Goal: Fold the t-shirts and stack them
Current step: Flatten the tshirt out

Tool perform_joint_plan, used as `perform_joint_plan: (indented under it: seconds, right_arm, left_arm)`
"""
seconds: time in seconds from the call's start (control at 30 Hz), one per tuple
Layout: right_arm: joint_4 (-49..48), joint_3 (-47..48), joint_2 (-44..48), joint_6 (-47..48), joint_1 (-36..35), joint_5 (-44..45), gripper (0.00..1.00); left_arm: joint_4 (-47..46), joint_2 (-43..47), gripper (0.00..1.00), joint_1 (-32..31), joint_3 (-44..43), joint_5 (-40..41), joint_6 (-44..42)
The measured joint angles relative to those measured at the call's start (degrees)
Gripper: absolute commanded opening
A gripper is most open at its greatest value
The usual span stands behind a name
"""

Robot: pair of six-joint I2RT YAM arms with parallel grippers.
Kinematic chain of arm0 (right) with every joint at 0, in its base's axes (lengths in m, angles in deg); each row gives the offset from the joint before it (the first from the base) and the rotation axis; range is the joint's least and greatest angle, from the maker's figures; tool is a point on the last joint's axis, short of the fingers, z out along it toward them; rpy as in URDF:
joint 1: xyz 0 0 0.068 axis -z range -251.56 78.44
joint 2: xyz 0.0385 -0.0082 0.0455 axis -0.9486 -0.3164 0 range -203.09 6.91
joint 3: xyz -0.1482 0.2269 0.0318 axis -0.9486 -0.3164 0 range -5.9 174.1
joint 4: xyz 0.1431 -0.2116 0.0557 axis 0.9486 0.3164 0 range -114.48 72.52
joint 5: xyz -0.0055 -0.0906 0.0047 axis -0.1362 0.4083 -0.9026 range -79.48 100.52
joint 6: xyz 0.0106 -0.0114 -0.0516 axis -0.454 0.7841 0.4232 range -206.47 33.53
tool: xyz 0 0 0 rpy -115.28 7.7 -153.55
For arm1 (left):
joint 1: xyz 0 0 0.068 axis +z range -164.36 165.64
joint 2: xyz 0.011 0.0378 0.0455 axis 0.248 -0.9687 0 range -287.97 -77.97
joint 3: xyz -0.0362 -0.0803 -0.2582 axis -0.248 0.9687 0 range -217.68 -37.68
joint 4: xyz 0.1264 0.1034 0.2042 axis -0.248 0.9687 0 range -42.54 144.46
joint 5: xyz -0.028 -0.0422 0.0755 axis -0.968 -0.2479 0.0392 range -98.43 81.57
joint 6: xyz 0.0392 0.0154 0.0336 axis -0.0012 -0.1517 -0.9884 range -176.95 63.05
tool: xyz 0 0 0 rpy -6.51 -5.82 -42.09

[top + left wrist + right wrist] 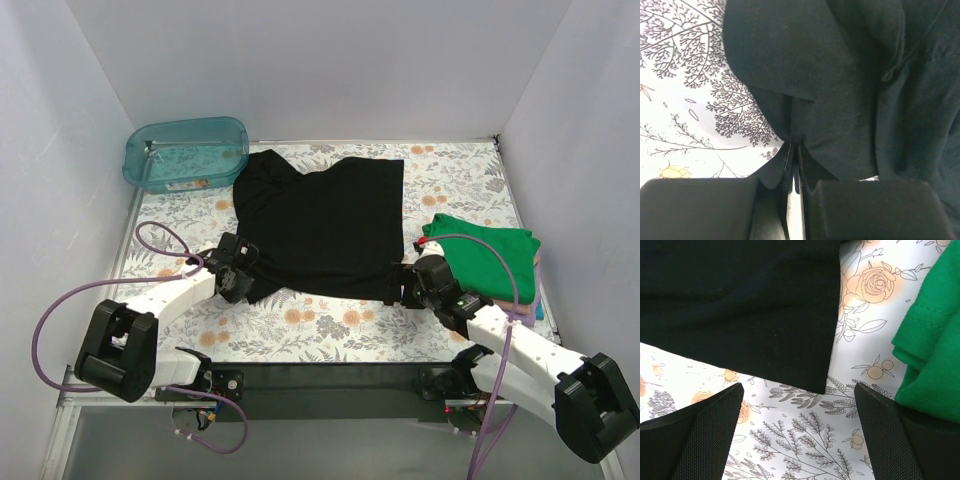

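A black t-shirt (pixel 320 225) lies spread flat in the middle of the flowered table cover. My left gripper (pixel 245 272) is at its near left corner, shut on a pinch of the black cloth (pixel 840 75), which bunches up where the jaws meet (pixel 795 149). At the shirt's near right corner (pixel 740 300), my right gripper (pixel 405 285) hovers open with its fingertips (pixel 710 425) on either side and the black cloth's corner between them (pixel 799 405). A folded green t-shirt (pixel 490 255) tops a small stack at the right, also seen as green cloth (pixel 935 355) in the right wrist view.
A teal plastic tub (pixel 187 153) stands at the back left corner. Pinkish cloth edges (pixel 538 265) show under the green shirt. White walls close in the table on the left, back and right. A purple cable (pixel 150 235) loops beside the left arm.
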Motion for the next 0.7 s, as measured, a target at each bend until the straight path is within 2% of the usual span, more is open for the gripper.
perform_joint_plan:
  seconds: [0.23, 0.5, 0.63, 0.7]
  right_arm:
    - [1.07, 2.03, -6.16, 0.92, -2.91, 2.84, 0.94]
    - [2.43, 9.57, -18.29, 0.22, -6.32, 9.01, 0.81]
    - [5.6, 13.64, -23.37, -2.12, -8.72, 12.87, 0.71]
    - [6.6, 14.64, -24.68, -2.97, -9.4, 14.21, 0.56]
  left_arm:
    - [5.22, 2.08, 0.0, -0.48, -0.09, 4.74, 1.05]
    - [7.17, 7.37, 0.0, -0.48, 1.51, 7.3, 1.03]
    - [7.13, 8.26, 0.0, -0.48, 2.4, 8.04, 1.46]
    - [7.15, 8.98, 0.0, -0.48, 2.78, 8.52, 1.68]
